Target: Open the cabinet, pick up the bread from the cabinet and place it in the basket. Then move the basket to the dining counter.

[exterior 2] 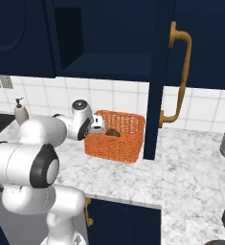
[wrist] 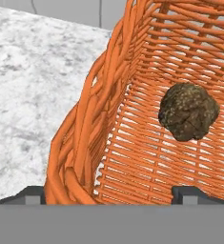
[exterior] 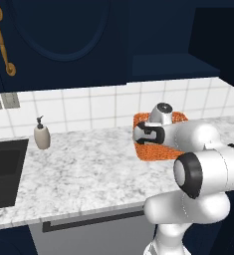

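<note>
The pincer point(wrist: 111, 193) is spread wide and holds nothing, its two dark fingertips straddling the near wall of the orange basket point(wrist: 99, 119): one tip sits outside the wall over the marble, the other inside above the woven floor. The bread point(wrist: 188, 111), a dark brown, rough, rounded lump, lies on the basket floor ahead of the pincer and apart from both tips. In the right base view the basket point(exterior 2: 115, 142) stands on the speckled marble surface point(exterior 2: 133, 177), with the bread point(exterior 2: 112, 132) just visible over its rim and the pincer point(exterior 2: 101, 122) at the basket's left rim. The white arm point(exterior 2: 42, 134) reaches toward the basket from the left. Directly above the basket the navy cabinet point(exterior 2: 109, 64) is open, showing its dark shelf, and its open door point(exterior 2: 154, 81) with a curved gold handle point(exterior 2: 178, 76) hangs edge-on just right of the basket. In the left base view the basket point(exterior: 156, 150) sits near the white tiled wall point(exterior: 98, 107), partly covered by the arm. Well to the left of the basket stand a soap dispenser point(exterior: 41, 134) and, beyond it, a black sink point(exterior: 4, 172).
</note>
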Controlling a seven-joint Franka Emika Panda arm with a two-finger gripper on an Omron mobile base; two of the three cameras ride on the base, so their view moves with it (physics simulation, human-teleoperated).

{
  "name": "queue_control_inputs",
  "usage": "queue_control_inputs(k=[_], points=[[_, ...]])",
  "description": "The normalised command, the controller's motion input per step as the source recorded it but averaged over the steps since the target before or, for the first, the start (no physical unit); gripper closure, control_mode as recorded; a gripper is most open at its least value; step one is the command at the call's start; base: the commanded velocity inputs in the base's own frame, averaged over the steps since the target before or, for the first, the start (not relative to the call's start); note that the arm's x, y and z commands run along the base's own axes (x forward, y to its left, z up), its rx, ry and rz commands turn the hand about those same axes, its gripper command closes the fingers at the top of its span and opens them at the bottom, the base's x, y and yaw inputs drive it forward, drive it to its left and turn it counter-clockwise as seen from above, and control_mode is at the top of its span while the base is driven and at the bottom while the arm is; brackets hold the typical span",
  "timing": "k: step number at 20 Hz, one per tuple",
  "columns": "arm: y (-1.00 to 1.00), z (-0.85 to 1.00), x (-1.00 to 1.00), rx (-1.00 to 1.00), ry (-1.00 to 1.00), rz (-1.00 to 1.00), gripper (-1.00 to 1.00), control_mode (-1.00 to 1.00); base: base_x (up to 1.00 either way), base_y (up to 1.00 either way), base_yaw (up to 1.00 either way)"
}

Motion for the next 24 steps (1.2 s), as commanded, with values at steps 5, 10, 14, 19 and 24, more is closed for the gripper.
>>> queue_control_inputs(k=[5,10,14,19,24], points=[[0.0,-0.56,0.01,-0.06,0.05,0.14,-1.0,-1.0,0.0,0.0,0.0],[0.04,-0.73,-0.09,-0.06,0.07,0.12,1.0,-1.0,0.0,0.0,0.0],[0.01,-0.02,-0.58,0.0,0.03,0.12,1.0,-1.0,0.0,0.0,0.0],[0.13,0.31,-0.88,-0.08,0.01,0.11,1.0,-1.0,0.0,0.0,0.0],[0.48,0.51,-0.91,-0.06,0.0,0.12,1.0,-1.0,0.0,0.0,0.0]])
